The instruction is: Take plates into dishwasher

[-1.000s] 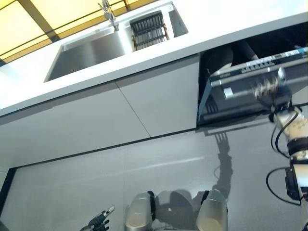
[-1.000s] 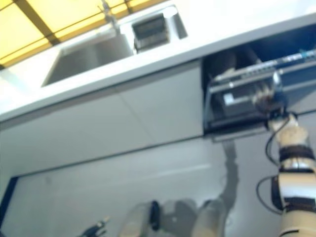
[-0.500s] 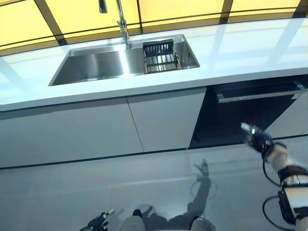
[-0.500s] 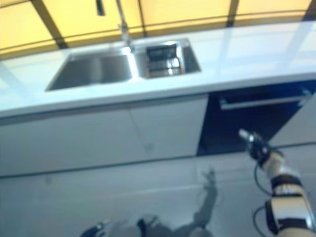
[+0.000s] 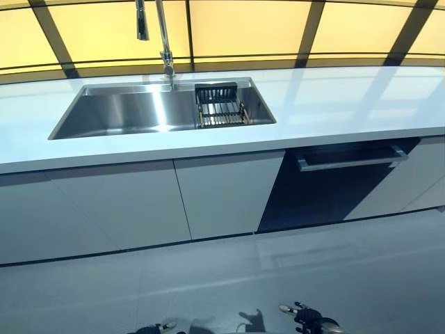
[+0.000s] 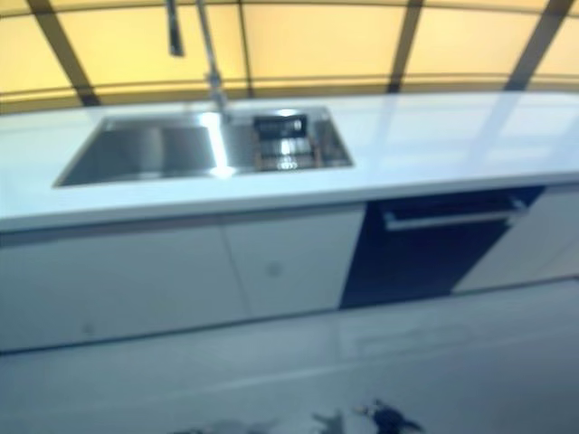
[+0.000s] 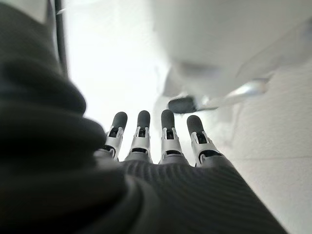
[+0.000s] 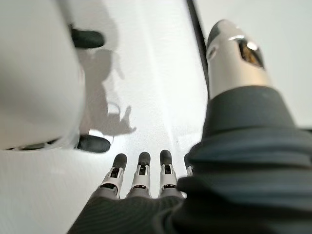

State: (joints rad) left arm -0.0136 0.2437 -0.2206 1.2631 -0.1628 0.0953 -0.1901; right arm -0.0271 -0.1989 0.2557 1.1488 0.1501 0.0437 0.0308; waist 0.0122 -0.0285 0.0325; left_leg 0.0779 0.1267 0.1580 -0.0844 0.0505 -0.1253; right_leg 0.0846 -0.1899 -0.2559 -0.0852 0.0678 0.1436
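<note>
From the left eye view I record a long white countertop [image 5: 348, 97] running the full width, with a steel sink [image 5: 118, 111] set into it, a tap [image 5: 163, 35] at its back edge and a dark slatted drain rack [image 5: 221, 106] in the sink's right end. Under the counter stand flat white cabinet fronts [image 5: 153, 202], and to their right the dishwasher [image 5: 334, 188], its dark door closed flush under the counter edge with a bar handle [image 5: 351, 158] across the top. The grey floor [image 5: 278, 271] in front of the cabinets lies open. I see no plates in any view, so I cannot place them. At the bottom edge only the tips of my left hand [image 5: 156, 328] and right hand [image 5: 306, 319] show, low and well apart from the dishwasher. The right eye view gives the same scene, softer; the dishwasher door reads closed there too. In the left wrist view the left hand's fingers [image 7: 168, 134] lie straight and side by side, spread slightly, holding nothing and touching nothing, with pale floor past them. In the right wrist view the right hand's fingers [image 8: 141, 173] are likewise straight in a row and its thumb [image 8: 234, 53] stands out apart from them; the hand is empty. No label or writing can be read in any view.
</note>
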